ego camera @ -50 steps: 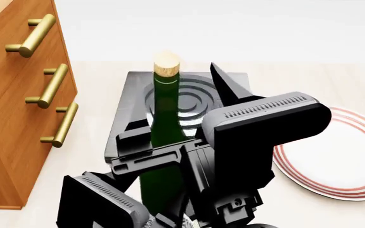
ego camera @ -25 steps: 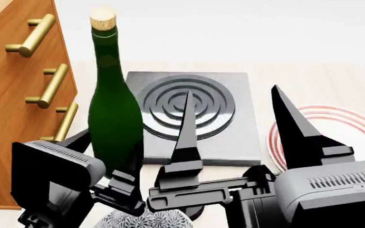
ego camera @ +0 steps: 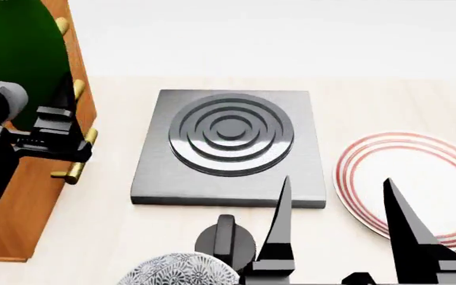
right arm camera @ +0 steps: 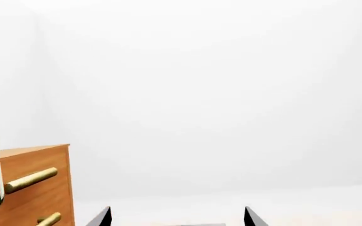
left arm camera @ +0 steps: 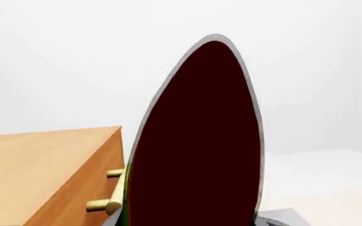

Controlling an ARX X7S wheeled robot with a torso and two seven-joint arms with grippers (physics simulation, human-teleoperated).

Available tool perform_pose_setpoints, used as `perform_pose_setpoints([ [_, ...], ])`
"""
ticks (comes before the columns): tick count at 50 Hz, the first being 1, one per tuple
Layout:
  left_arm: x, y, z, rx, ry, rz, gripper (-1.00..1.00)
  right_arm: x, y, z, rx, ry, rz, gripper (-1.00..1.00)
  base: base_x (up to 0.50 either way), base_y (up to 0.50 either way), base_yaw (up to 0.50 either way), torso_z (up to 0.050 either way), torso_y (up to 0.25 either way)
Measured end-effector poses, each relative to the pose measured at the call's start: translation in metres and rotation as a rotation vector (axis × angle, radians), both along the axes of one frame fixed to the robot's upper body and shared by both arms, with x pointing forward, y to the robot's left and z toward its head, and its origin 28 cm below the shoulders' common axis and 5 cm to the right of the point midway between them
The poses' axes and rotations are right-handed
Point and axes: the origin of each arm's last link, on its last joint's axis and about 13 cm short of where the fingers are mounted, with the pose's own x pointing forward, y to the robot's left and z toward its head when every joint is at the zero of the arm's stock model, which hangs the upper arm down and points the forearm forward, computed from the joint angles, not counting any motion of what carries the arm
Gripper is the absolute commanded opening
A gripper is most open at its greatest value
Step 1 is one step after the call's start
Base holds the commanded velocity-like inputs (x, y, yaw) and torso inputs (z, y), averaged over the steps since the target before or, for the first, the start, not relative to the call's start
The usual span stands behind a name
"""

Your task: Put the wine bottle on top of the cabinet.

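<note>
In the head view the dark green wine bottle hangs raised at the far left, in front of the cabinet's top edge; its neck runs out of the picture. My left gripper is shut on its lower body. The reddish-brown cabinet with brass handles stands at the left. In the left wrist view the wine bottle fills the middle as a dark shape and hides the fingers, with the cabinet beside it. My right gripper stands open and holds nothing; in the right wrist view the right gripper shows only its tips.
A grey hotplate with raised rings lies in the middle of the pale table. A white plate with red rings is at the right. A black knob and a patterned bowl sit near the front edge.
My left arm has carried the wine bottle up and to the left, against the cabinet's front. My right gripper has sunk toward the bottom of the head view.
</note>
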Motion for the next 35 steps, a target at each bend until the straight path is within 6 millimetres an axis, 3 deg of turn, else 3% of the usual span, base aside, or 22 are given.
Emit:
perform_pose_setpoints([
  [11,0.022,0.016,0.039,0.051,-0.027,0.106,-1.0,-0.002,0.0,-0.008,-0.004,0.024,-0.006,1.0,0.0,0.0,0.0,0.0,0.001],
  [23,0.045,0.048,0.087,0.135,-0.043,0.289,-1.0,-0.002,-0.001,-0.01,-0.003,0.034,-0.011,1.0,0.0,0.0,0.0,0.0,0.001],
  [35,0.059,0.073,0.109,0.122,0.015,0.427,-1.0,-0.003,-0.004,-0.011,-0.001,0.035,-0.021,1.0,0.0,0.0,0.0,0.0,0.001],
])
